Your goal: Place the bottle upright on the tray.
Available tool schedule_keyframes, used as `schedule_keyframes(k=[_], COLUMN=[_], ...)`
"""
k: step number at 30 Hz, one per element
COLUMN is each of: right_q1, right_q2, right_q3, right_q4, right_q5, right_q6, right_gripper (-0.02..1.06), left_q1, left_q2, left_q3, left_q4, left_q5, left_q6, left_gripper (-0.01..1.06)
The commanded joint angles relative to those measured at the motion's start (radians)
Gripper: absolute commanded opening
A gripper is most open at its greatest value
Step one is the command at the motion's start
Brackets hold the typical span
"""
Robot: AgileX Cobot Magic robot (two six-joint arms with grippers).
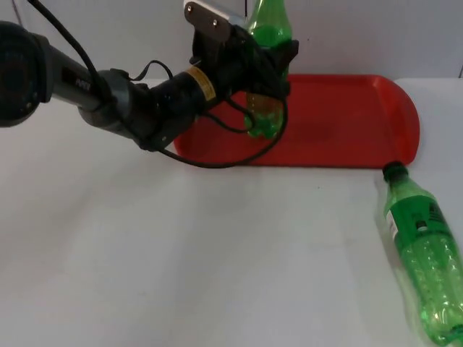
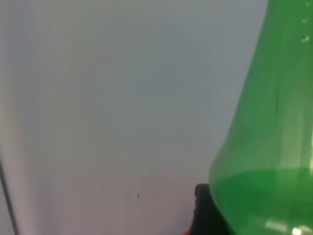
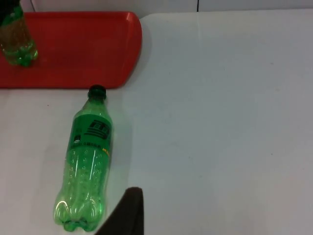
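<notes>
Top view, left tool [image 1: 271, 61] gripping upright bottle [image 1: 266, 72]

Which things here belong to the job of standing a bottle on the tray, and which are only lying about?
Belonging to the job:
- upright bottle, held by left pincer
- red tray

Lying about:
- second bottle, on its side on the white table, beside the tray

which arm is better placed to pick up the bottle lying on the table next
Right, probably. The lying bottle rests on the white table beside the red tray, and the right end effector hovers near its base. The left end effector is shut on the upright bottle on the tray.
</notes>
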Motion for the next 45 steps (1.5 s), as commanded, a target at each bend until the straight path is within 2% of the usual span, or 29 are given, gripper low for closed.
schedule_keyframes(k=[1,15,16,18,19,24,25,28,45], right_q1=[-0.001,-0.001,-0.001,-0.001,-0.001,-0.001,-0.001,-0.001,-0.001], right_q2=[-0.002,-0.002,-0.002,-0.002,-0.002,-0.002,-0.002,-0.002,-0.002], right_q3=[0.001,0.001,0.001,0.001,0.001,0.001,0.001,0.001,0.001], right_q4=[0.002,0.002,0.002,0.002,0.002,0.002,0.002,0.002,0.002], right_q5=[-0.007,-0.007,-0.007,-0.007,-0.007,-0.007,-0.007,-0.007,-0.007], right_q6=[0.003,0.003,0.003,0.003,0.003,0.003,0.003,0.003,0.003], right_gripper=[1.05,1.05,1.05,1.05,1.05,1.05,1.05,1.05,1.05], left_q1=[-0.003,-0.003,-0.003,-0.003,-0.003,-0.003,-0.003,-0.003,-0.003], left_q2=[0.004,0.004,0.004,0.004,0.004,0.004,0.004,0.004,0.004], left_q3=[-0.006,-0.006,-0.006,-0.006,-0.006,-0.006,-0.006,-0.006,-0.006], left_q4=[-0.002,0.023,0.027,0.027,0.027,0.027,0.027,0.021,0.024], left_q5=[-0.009,-0.009,-0.009,-0.009,-0.009,-0.009,-0.009,-0.015,-0.016], left_q6=[0.004,0.001,0.001,-0.001,-0.001,-0.001,-0.001,-0.012,-0.023], left_gripper=[0.00,0.02,0.05,0.20,0.20,0.72,0.72,0.85,0.86])
